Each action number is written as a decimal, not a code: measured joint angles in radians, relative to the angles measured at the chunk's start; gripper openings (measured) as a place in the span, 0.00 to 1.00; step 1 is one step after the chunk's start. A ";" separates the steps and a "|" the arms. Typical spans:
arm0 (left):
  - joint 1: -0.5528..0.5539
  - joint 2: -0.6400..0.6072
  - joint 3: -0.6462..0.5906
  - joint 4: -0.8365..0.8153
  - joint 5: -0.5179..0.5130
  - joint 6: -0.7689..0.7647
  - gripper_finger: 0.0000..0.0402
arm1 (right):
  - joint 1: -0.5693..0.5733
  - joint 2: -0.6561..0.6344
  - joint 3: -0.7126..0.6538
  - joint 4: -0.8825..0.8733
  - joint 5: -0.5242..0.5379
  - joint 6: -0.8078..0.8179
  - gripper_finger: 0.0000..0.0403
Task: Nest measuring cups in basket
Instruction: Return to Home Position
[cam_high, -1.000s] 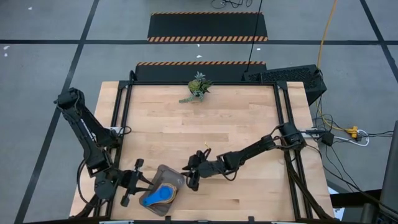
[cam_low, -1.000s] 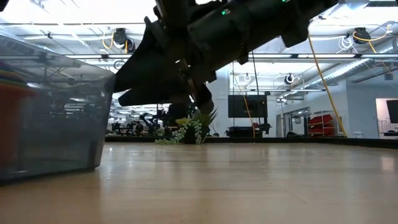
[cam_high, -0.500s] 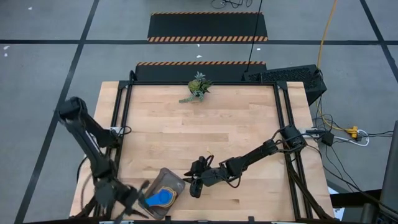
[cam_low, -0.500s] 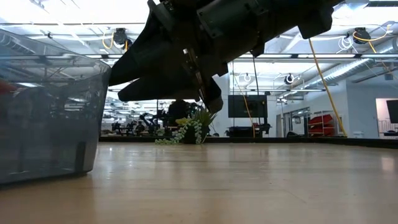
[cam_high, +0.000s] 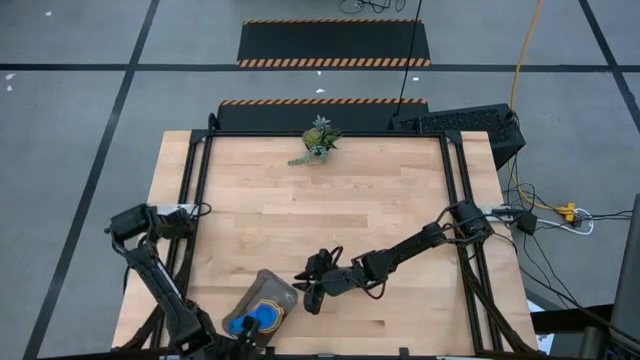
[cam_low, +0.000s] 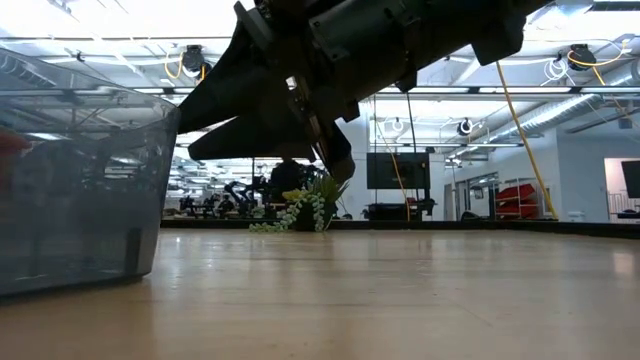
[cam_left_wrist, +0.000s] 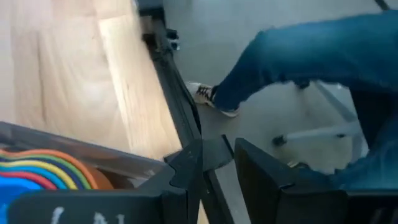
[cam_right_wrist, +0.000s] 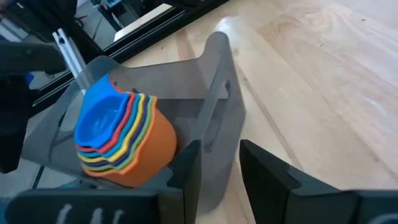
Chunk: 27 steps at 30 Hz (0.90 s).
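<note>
The see-through grey basket stands on the table near its front edge. The measuring cups sit nested inside it as one stack, the blue one on top and the orange one outermost; they also show in the high view. My right gripper is at the basket's right end, slightly open. My left gripper hangs over the table's near edge by the basket's near-left corner, its fingers slightly apart with nothing between them. My right gripper has both fingers outside the basket's right end wall, with nothing between them. It comes in from the table's right, slanting a little downward. The basket's bottom stays on the table.
A small green plant stands at the table's far edge. Black rails run along the table's sides. A person's leg in jeans and a shoe show just beyond the table's edge, close to my left gripper.
My left gripper has swung from the basket's left side toward the table's near edge, sinking and tipping further down. The basket has shifted slightly. My right gripper has kept still.
</note>
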 joint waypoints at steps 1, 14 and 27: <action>0.004 0.004 0.005 -0.005 0.000 -0.023 0.24 | 0.001 0.000 0.000 0.000 0.000 0.004 0.25; -0.025 -0.013 0.001 -0.126 -0.009 -0.196 0.24 | 0.041 0.000 0.000 -0.003 0.008 0.065 0.25; -0.123 -0.168 -0.006 -0.505 -0.116 -0.425 0.24 | 0.083 0.000 0.000 0.010 -0.002 0.112 0.25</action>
